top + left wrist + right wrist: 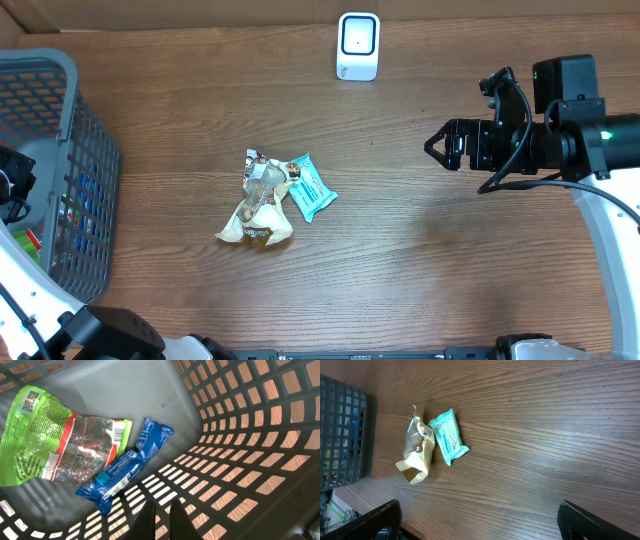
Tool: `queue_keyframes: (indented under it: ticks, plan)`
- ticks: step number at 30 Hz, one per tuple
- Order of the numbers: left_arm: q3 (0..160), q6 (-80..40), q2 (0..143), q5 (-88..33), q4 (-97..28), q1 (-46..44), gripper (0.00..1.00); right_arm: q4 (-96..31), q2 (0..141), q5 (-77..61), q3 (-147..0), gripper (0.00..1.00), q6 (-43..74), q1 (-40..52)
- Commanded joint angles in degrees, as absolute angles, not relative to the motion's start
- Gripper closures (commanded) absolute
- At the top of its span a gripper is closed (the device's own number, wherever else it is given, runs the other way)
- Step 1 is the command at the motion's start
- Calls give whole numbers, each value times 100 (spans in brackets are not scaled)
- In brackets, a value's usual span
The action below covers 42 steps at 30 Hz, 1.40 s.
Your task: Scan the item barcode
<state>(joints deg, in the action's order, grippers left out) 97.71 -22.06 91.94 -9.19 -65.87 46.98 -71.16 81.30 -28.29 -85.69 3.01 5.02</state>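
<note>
Inside the basket [250,435], the left gripper [162,515] hangs over the floor, fingers clenched together with nothing between them. On the basket floor lies a green bag [45,442], flat, with a clear window in the middle and a barcode [117,435] face up near one edge. A blue packet [125,467] lies slantwise against that bag, touching it, one end toward the basket wall. The gripper touches neither.

Outside the basket, on the table [450,280] to its right, are a crumpled tan bag [258,205] and a teal packet [312,188]. The two touch, with the teal one on the side away from the basket. Both are near the basket but apart from it. A white scanner [358,45] stands upright, farther from the basket than the packets, by the table's far edge. The right gripper [432,145] is well apart from the basket, beyond the two packets and above the table. Its fingers [592,520] are spread wide, released, holding nothing, tips pointing back toward the basket.
</note>
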Motion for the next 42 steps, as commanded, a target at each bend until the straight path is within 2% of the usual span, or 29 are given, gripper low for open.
queue_keyframes:
  ticks: [1,26,31,32,33,34,36,39,42]
  plan:
    - [9894,-2143,9083,-858,-6602,4737,96,-7083,8114,-2877,-8549,0,303,541]
    - [9898,-2276,9063,-854,-6449,4737,96,-7216,8114,-2877,-8549,0,301,541]
    - [9878,-2449,9076,-276,-6364,4737,96,-7212,8114,-2877,-8549,0,301,541]
    - [9865,-2445,9094,-152,-6305,4737,89,-7212,8114,-2877,-8549,0,301,541]
    - [9863,-2443,9115,-73,-6274,4737,62,-7212,8114,-2877,-8549,0,301,541]
    - [9863,-2443,9157,-5,-6248,4737,41,-7210,8114,-2877,-8549,0,301,541]
    - [9863,-2438,9258,45,-6180,4737,20,-7212,8114,-2877,-8549,0,301,541]
    - [9863,-2311,9526,40,-6071,4737,8,-7212,8114,-2877,-8549,0,301,541]
    - [9863,-2064,9837,10,-6110,4729,8,-7227,8114,-2880,-8549,0,301,541]
